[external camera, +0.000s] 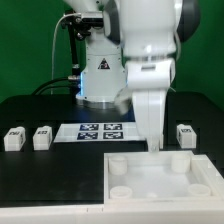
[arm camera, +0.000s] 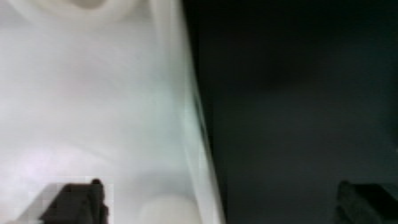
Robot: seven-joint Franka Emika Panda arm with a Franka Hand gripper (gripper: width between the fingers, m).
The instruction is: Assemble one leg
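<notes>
Three legs show in the exterior view, small white blocks with tags: two at the left and one at the right. A fourth is mostly hidden behind my gripper. My gripper hangs low over the back edge of the large white panel, which has round corner sockets. In the wrist view my gripper is open and empty, and its dark fingertips stand wide apart. One is over the white panel, the other over the black table. No leg lies between them.
The marker board lies flat behind the panel, in front of the arm's base. The panel fills the front right of the black table. One round socket shows at the edge of the wrist view.
</notes>
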